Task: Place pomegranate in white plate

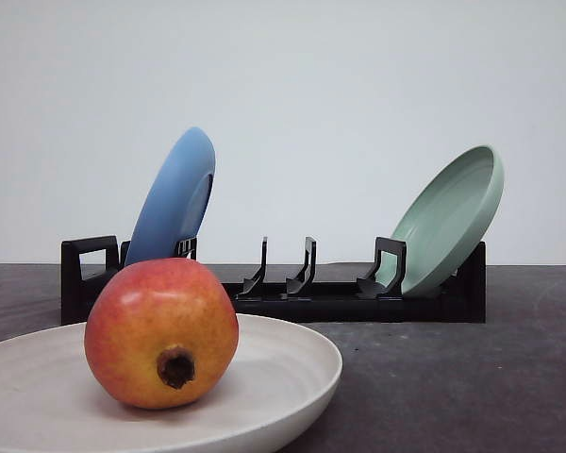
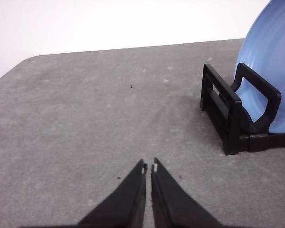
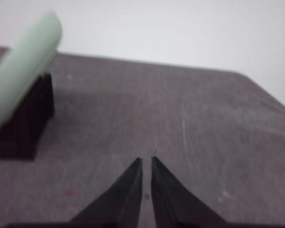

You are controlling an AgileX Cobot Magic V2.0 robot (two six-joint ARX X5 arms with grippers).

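The pomegranate (image 1: 161, 332) sits inside the white plate (image 1: 292, 396) at the near left of the table, resting on the plate's shallow floor. Its skin is smooth and slightly glossy, red over the top and left side, blending to orange-yellow lower down. The fruit is roundish and a little taller than a true ball; its dark brown calyx stub (image 1: 175, 366) faces the near side and slightly downward, so the axis through the stub runs roughly near to far. The plate is matte off-white with faint concentric streaks and a raised, rounded rim, much wider than the fruit.

Farther back stands a black plastic dish rack (image 1: 302, 293) with upright slotted dividers. A blue plate (image 1: 173, 200) leans on edge at its left end and a pale green plate (image 1: 450, 218) leans at its right end. The table (image 1: 453, 377) is dark grey and mottled.

In the left wrist view, the left gripper (image 2: 148, 168) hovers above bare tabletop, its black tapered fingers nearly together with only a thin slit between the tips, holding nothing. In the right wrist view, the right gripper (image 3: 146, 161) is posed the same way near the rack's green-plate end, fingers almost touching and empty.
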